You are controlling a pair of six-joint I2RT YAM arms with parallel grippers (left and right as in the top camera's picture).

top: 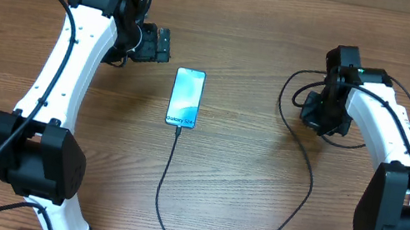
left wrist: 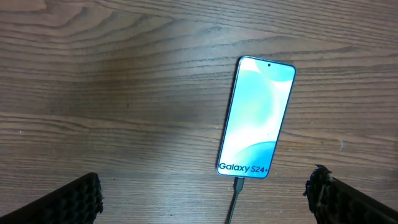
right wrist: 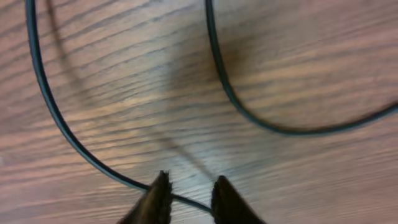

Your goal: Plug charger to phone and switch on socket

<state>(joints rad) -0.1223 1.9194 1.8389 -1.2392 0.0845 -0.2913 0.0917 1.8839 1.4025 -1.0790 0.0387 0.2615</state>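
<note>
Phone (left wrist: 256, 117) — charger (left wrist: 239, 183) at its bottom edge

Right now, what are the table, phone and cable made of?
Table: looks like wood or wood-print laminate, matte brown with grain lines. Phone: screen looks like glossy glass, smooth and bright, with a dark edge. Cable: probably rubbery plastic, smooth black, since it lies in soft curves.

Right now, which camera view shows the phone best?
The left wrist view: the phone lies large in the middle, its "Galaxy S24+" text readable, the charger at its bottom edge. The overhead view shows it whole but small. The right wrist view shows only the charger, no phone.
</note>
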